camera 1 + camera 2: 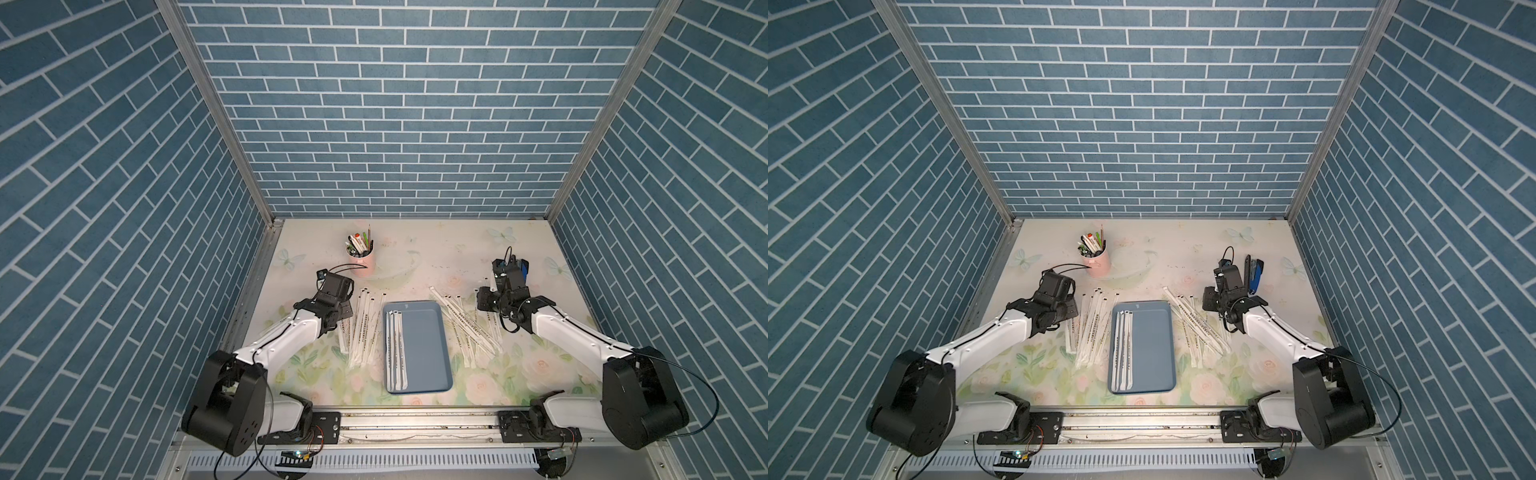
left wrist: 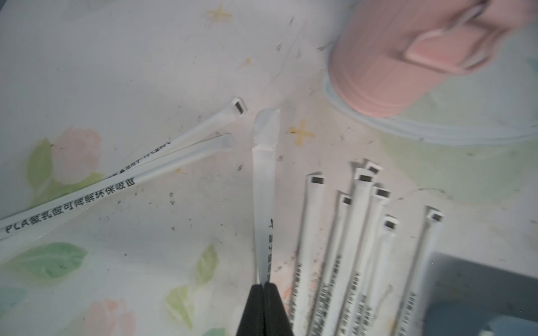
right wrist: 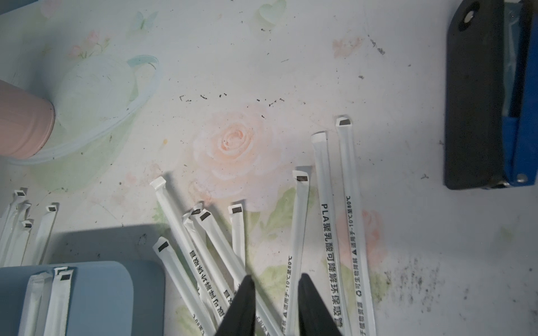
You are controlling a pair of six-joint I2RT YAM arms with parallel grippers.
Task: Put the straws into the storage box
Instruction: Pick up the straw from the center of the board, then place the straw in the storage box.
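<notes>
On the floral tabletop (image 1: 436, 257), white paper-wrapped straws (image 1: 361, 328) flank the shallow blue plastic storage box (image 1: 428, 340), some inside. The left gripper (image 2: 263, 286) pinches one, likely light and bendy, best held mid-length; the right gripper (image 3: 275, 279) hovers half-open.

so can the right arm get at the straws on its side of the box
Probably yes: the right tool hangs open just over those straws, nothing covers them, and the stapler sits well aside.
</notes>
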